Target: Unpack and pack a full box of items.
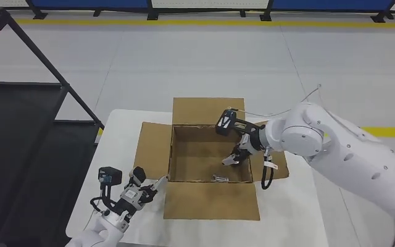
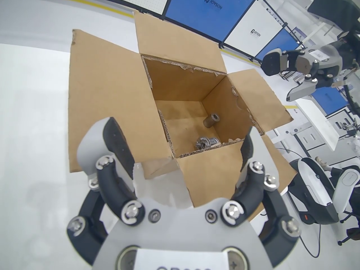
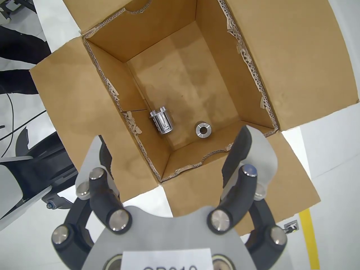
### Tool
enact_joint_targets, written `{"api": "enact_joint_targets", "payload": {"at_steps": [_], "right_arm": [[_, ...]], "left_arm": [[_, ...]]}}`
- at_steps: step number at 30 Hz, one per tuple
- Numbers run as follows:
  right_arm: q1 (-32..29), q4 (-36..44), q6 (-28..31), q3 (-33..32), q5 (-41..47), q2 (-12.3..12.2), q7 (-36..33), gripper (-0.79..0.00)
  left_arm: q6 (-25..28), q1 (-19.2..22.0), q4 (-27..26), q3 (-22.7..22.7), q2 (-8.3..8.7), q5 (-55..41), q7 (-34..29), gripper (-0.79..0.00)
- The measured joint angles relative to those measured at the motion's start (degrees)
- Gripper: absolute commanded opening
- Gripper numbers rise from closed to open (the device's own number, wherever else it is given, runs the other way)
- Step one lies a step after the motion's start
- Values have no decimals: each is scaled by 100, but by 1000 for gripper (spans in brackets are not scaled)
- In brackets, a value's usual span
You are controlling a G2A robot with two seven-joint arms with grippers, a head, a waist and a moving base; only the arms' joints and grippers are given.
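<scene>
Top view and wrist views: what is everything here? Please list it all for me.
cardboard box: 1, brown, flaps open, on the table
slotted metal part: 1, silver, lying on its side on the box floor
short metal cylinder: 1, silver, standing upright on the box floor, beside the slotted part but apart from it
table: 1, white, under the box
left end effector: 1, black and grey, open, over the table beside the box
right end effector: 1, black and grey, open, over the open box
</scene>
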State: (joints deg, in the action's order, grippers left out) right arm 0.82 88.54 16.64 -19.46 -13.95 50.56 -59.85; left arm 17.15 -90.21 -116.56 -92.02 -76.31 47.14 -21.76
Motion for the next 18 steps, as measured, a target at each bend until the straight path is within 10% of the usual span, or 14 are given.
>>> {"api": "enact_joint_targets", "payload": {"at_steps": [8, 18], "right_arm": [[278, 299, 205, 318, -1276, 327, -484, 0], [519, -452, 51, 978, -3088, 1516, -329, 0]], "left_arm": [[-234, -45, -267, -313, 4, -493, 615, 0], [-696, -347, -486, -1539, 25, -1761, 1138, 0]]}}
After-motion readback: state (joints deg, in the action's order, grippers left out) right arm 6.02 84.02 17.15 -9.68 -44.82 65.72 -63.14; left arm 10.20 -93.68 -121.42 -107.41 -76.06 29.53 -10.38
